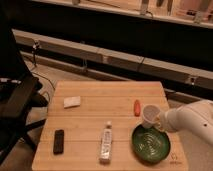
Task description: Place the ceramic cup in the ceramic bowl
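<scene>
A white ceramic cup (149,114) hangs tilted just above the far rim of the green ceramic bowl (150,145), which sits at the front right of the wooden table (95,92). My gripper (160,120) comes in from the right on a white arm and is opening at the cup's right side. The cup's mouth faces up and to the left.
On the table are an orange carrot-like item (137,106) left of the cup, a clear bottle (105,141) lying front centre, a black remote (59,141) at front left and a white sponge (72,102) at left. A dark chair (15,100) stands left of the table.
</scene>
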### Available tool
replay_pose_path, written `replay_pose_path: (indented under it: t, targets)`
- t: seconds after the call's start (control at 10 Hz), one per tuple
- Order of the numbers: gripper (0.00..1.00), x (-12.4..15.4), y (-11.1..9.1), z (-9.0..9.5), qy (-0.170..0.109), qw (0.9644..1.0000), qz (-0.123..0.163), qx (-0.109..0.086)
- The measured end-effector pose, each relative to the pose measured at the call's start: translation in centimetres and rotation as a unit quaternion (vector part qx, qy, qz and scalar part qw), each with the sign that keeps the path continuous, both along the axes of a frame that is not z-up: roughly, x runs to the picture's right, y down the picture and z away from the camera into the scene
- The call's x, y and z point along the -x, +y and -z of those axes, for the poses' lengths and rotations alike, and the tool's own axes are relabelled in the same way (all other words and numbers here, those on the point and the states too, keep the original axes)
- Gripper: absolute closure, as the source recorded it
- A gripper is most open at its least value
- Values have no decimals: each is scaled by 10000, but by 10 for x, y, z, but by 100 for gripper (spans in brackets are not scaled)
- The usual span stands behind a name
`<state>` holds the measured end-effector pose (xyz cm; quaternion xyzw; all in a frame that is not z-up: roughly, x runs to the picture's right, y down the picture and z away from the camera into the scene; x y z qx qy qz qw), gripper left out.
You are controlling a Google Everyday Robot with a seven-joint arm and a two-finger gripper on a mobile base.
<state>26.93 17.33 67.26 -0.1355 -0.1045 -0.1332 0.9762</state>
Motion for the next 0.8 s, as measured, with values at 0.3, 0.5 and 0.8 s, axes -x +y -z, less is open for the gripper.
replay_pose_path:
  t: [0.3,0.5,0.8]
  targets:
    - [21,-4,7,5,42,9999,-114,89]
    - [20,-9,15,4,70,9995,-187,228]
    - [20,-9,20,-1,-26,9989,-303,359]
